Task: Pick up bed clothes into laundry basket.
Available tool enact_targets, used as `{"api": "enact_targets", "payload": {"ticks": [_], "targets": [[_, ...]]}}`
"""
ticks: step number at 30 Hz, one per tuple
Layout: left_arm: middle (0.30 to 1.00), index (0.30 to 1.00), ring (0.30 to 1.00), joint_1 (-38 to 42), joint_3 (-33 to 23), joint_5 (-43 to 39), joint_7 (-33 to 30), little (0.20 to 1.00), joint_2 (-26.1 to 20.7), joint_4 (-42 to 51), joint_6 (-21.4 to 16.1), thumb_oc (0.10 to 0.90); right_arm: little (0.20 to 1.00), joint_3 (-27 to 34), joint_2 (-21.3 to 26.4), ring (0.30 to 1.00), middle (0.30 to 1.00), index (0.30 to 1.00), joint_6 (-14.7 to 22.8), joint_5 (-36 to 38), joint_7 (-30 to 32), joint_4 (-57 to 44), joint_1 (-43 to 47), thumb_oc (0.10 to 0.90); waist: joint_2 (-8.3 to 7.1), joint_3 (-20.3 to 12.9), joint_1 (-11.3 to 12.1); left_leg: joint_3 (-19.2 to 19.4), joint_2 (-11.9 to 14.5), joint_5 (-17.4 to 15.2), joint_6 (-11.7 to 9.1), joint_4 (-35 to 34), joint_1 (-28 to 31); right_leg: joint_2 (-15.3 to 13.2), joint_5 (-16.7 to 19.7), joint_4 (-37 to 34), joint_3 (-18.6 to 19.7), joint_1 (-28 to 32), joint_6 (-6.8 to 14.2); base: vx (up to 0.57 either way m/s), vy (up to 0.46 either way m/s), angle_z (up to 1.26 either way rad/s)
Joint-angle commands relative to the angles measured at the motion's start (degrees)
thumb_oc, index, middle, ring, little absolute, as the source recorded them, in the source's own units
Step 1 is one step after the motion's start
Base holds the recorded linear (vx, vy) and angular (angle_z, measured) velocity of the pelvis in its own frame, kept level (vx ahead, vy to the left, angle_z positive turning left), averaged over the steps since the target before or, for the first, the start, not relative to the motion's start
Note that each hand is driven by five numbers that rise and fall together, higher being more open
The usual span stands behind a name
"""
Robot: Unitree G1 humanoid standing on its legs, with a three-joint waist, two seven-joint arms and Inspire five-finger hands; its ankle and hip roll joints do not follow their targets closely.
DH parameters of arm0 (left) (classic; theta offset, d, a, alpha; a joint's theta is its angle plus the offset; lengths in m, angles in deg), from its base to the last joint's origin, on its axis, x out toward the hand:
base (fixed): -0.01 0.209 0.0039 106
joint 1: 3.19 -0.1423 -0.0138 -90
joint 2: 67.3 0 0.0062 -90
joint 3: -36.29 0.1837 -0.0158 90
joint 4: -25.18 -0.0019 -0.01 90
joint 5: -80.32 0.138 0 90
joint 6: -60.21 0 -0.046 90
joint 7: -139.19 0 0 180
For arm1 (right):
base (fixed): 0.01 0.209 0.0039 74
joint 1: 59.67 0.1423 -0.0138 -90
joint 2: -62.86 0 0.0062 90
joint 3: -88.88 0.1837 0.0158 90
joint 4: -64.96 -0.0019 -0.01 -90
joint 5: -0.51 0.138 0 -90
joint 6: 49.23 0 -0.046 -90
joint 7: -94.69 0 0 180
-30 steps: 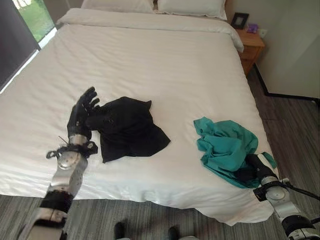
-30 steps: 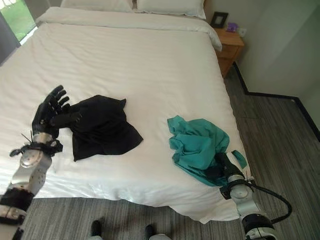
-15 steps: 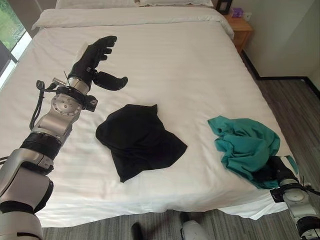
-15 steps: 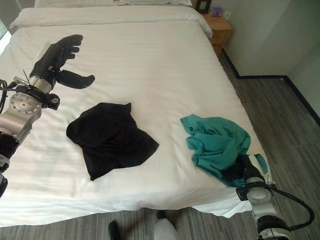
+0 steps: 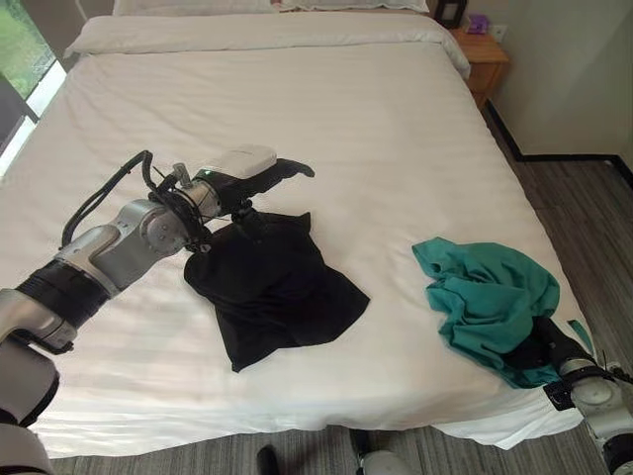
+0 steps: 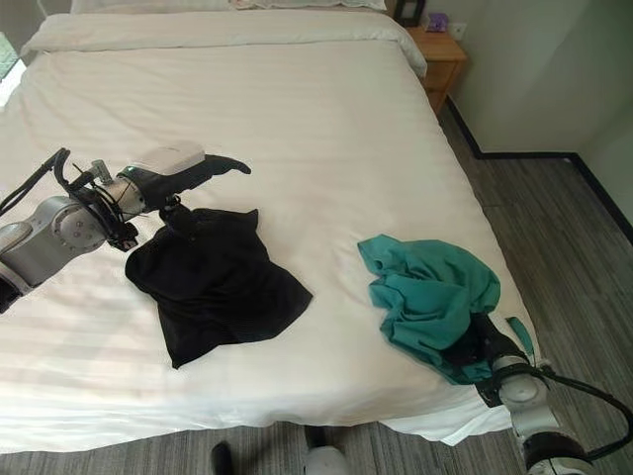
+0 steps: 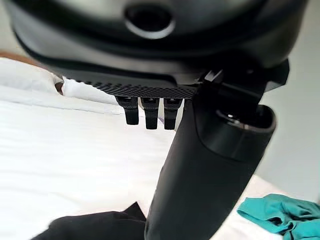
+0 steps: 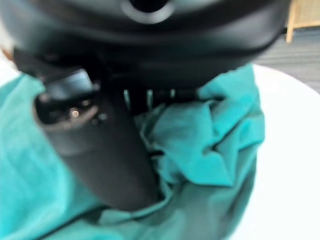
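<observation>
Left hand moved sideways, above black garment

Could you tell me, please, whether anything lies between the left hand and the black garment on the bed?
Nothing visible does. The left hand hovers over the far edge of the black garment, its fingers straight, with bare white bed sheet around it. The teal garment lies well off to the right.

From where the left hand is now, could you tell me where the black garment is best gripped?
Probably at the bunched far edge of the black garment, right under the left hand, coming down from above. That edge is raised in folds, while the rest lies flat on the bed and offers little to pinch.
</observation>
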Motion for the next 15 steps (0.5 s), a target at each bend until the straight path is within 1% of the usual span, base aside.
{"api": "enact_targets", "payload": {"ticks": [1,4,7,9,10,12,14,15], "targets": [[0.900,0.900,0.900,8.1,-10.4,-3.4,-3.7,0.900,-3.5,-0.5,-1.6,0.800,0.300,-7.8,-4.2,0.300,0.300,0.300,-5.1,-6.9,-3.2,5.1,-7.1,0.400,0.31,-0.6,2.8,-1.5,-2.7,-0.4,-1.5,0.0,0.9,-3.2,-1.0,-1.5,-2.2,8.9,5.7,0.01,-0.018,0.06],[0.900,0.900,0.900,8.5,-10.1,-3.6,-3.7,0.900,-3.8,1.1,-1.5,0.800,0.300,-8.5,-4.7,0.300,0.300,0.300,-5.3,-7.1,-3.4,5.2,-7.2,0.400,0.17,-0.8,3.1,-2.0,-2.9,-0.5,-1.4,0.0,0.7,-3.3,-1.1,-1.6,-2.6,9.1,5.7,0.00,-0.016,0.10],[0.900,0.900,0.900,5.6,-11.1,-4.7,-2.4,0.900,-5.1,4.9,-1.7,0.800,0.300,-8.7,-4.9,0.300,0.300,0.300,-5.4,-7.2,-3.5,3.6,-7.6,0.400,-0.18,-0.6,3.6,-2.3,-3.0,-0.4,-1.4,0.0,0.5,-3.3,-1.3,-1.6,-2.7,9.2,5.6,0.00,-0.006,0.01],[0.900,0.900,0.900,4.3,-11.4,-5.1,-1.7,0.900,-5.1,6.2,-1.7,0.800,0.300,-8.9,-5.0,0.300,0.300,0.300,-5.3,-7.1,-3.3,4.0,-7.4,0.400,-0.26,-0.6,3.8,-2.5,-3.0,-0.5,-1.4,0.0,0.5,-3.4,-1.3,-1.7,-2.8,9.3,5.6,0.00,-0.011,0.08],[0.900,0.900,0.900,1.9,-11.3,-4.7,0.5,0.900,-5.9,10.5,-1.6,0.800,0.300,-8.7,-5.2,0.300,0.300,0.300,-5.4,-7.2,-3.4,2.5,-7.6,0.400,-0.49,-0.5,4.2,-2.7,-3.1,-0.6,-1.3,0.0,0.5,-3.5,-1.4,-1.8,-2.9,9.5,5.5,0.00,-0.005,0.09],[0.900,0.900,0.900,-1.2,-12.1,-3.7,2.2,0.900,-6.4,13.7,-1.5,0.800,0.300,-8.6,-5.1,0.300,0.300,0.300,-5.3,-7.5,-3.6,0.7,-7.9,0.400,-0.72,-0.3,4.3,-2.7,-3.1,-0.7,-1.3,0.0,0.5,-3.5,-1.5,-1.8,-2.8,9.6,5.5,0.00,-0.003,0.02],[0.900,0.900,0.900,-2.7,-12.1,-2.6,3.7,0.900,-6.2,16.2,-1.5,0.800,0.300,-9.0,-5.4,0.300,0.300,0.300,-5.2,-7.6,-3.2,2.2,-7.1,0.400,-0.80,-0.1,4.7,-2.6,-3.1,-0.8,-1.2,0.0,0.5,-3.5,-1.5,-1.9,-2.8,9.6,5.5,0.00,0.000,0.00],[0.900,0.900,0.900,-3.3,-12.2,-1.7,4.2,0.900,-6.4,17.6,-1.2,0.800,0.300,-9.1,-5.2,0.300,0.300,0.300,-5.4,-7.9,-3.4,1.1,-6.9,0.400,-0.90,0.0,4.6,-2.6,-3.1,-0.9,-1.2,0.0,0.5,-3.5,-1.5,-1.9,-2.8,9.7,5.5,0.00,0.000,0.00]]}}
